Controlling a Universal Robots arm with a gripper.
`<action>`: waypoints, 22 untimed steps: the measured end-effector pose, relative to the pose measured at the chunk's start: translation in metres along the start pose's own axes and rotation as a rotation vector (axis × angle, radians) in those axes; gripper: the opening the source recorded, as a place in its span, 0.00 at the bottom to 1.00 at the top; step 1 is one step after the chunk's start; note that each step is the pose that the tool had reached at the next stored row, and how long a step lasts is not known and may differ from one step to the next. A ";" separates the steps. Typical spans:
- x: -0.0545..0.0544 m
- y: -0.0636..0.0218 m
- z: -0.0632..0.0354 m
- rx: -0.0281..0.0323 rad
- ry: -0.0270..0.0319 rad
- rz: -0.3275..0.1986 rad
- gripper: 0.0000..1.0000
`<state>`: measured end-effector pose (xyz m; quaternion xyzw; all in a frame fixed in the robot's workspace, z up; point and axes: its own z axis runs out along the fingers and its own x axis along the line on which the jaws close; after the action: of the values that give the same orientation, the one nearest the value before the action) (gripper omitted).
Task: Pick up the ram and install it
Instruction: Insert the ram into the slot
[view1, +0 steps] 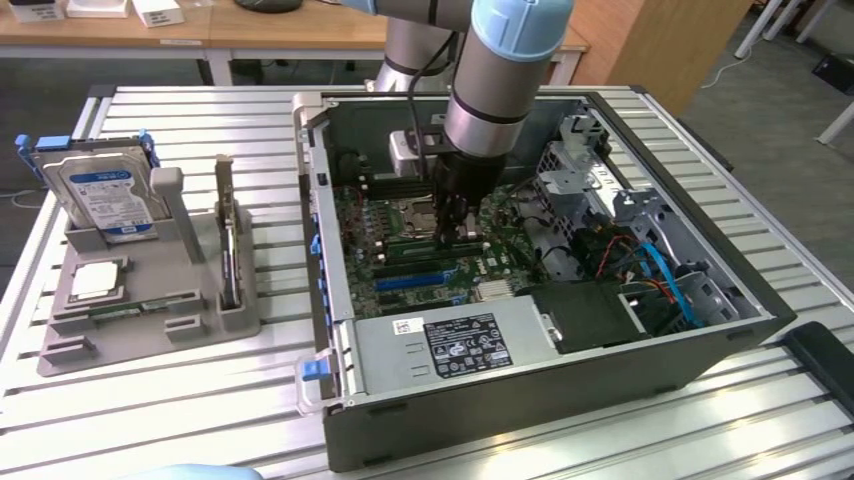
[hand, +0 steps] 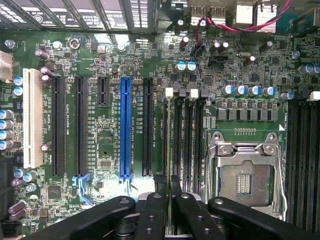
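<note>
One ram is seen standing on edge in the grey tray at the exterior view's left, beside the hard drive and the CPU chip. Further right, the gripper is found deep inside the open computer case, poised over the memory slots. Its fingertips are drawn almost together; whether a ram is pinched between them cannot be told. A tilted or jammed fit could be caused by any offset from the slot, and the bare CPU socket just beside could be grazed. The tray and the arm's reach are given by the exterior view; slot lines and white latches are given by the wrist view.
</note>
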<state>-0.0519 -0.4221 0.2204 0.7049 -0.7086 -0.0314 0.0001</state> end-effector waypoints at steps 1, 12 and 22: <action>0.000 0.0000 0.0000 0.0000 0.0001 0.000 0.13; -0.002 0.0000 0.0007 0.0000 -0.0001 0.000 0.13; -0.002 0.0000 0.0002 -0.0015 -0.0002 0.000 0.13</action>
<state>-0.0519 -0.4200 0.2203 0.7051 -0.7084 -0.0320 0.0005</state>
